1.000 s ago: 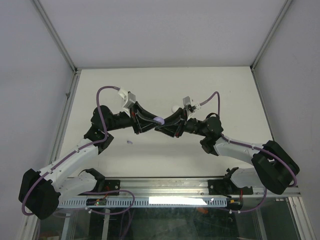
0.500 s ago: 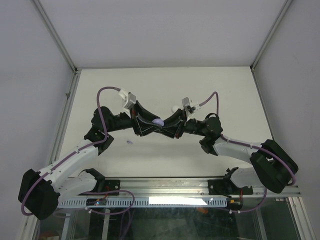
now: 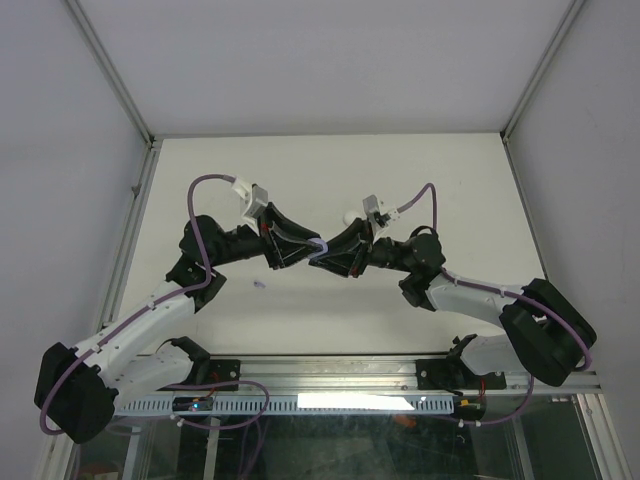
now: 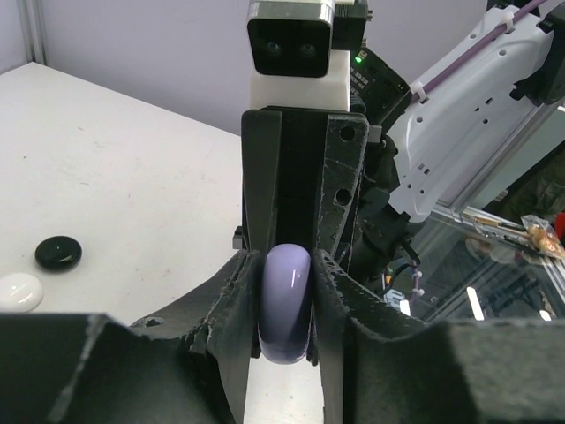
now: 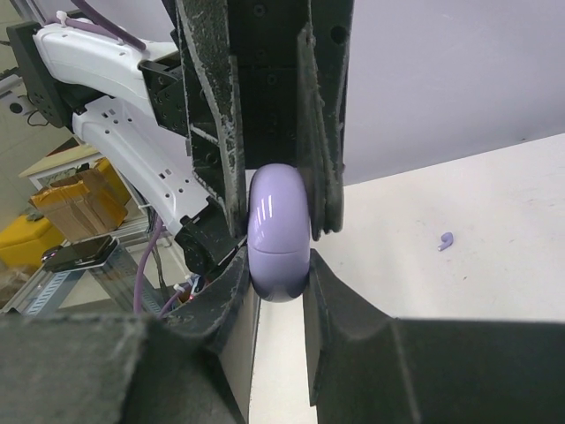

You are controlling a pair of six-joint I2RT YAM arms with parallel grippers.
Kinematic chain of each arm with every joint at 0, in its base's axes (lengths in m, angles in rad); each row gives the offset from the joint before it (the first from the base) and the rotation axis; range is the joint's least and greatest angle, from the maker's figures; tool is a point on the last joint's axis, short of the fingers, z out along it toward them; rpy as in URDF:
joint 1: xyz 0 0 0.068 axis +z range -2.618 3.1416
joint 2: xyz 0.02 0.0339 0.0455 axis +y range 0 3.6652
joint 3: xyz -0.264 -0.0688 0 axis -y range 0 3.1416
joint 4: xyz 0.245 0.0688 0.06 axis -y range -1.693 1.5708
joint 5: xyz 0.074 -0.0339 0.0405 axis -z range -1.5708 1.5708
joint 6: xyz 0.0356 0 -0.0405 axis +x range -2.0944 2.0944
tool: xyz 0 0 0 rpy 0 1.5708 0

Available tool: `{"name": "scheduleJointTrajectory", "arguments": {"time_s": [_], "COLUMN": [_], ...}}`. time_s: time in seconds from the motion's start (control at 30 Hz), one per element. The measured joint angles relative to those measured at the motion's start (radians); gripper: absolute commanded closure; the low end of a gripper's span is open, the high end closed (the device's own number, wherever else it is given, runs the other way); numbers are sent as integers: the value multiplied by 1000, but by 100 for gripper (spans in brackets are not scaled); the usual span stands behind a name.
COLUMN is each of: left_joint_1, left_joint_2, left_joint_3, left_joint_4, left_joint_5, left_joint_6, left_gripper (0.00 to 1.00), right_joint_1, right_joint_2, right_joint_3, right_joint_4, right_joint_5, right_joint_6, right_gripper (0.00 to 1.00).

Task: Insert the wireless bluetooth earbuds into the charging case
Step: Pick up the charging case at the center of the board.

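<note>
While the left gripper and the right gripper meet nose to nose above the table, each has its jaws clamped on the same lavender charging case. The left's fingers grip one end and the right's the other, with the case held edge-on between them. A faint seam crosses the case in the right wrist view, and it looks closed.

The step in hand appears to be getting the case open, or passing it across. No bud is near it: a lavender earbud lies on the table below the jaws and well off to one side, apart from both grippers. The next move likely calls for one gripper to hold firm while the other releases or pries at the lid — the smooth, rounded shell probably offers little purchase.

Beyond the jaws in the left wrist view, a black round case and a white round case sit near each other on the table. That surface is off-white, matt and faintly scuffed — pale wall panels close in the cell.
</note>
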State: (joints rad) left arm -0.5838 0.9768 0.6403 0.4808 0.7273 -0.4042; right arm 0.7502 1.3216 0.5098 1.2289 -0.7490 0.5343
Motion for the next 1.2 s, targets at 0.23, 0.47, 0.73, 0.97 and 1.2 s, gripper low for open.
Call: {"name": "scheduleJointTrajectory", "arguments": {"time_s": [0.23, 0.47, 0.73, 0.97, 1.2], "left_joint_1": [-5, -5, -4, -4, -5], "left_joint_2": [-2, -1, -2, -5, -14], "left_joint_3": [0, -5, -18, -26, -40], "left_joint_4": [7, 5, -1, 18, 45], "left_joint_5": [13, 14, 13, 13, 15], "left_joint_6": [5, 32, 53, 51, 30], "left_gripper": [94, 98, 98, 98, 97], "right_joint_1": [-2, -11, -16, -16, -19], "right_joint_2": [1, 1, 1, 8, 28], "right_joint_3": [0, 0, 0, 0, 0], "right_joint_4": [-6, -5, 24, 36, 71], "right_joint_5": [2, 0, 0, 0, 0], "right_joint_6": [6, 14, 36, 44, 55], "right_gripper": [79, 57, 54, 62, 84]}}
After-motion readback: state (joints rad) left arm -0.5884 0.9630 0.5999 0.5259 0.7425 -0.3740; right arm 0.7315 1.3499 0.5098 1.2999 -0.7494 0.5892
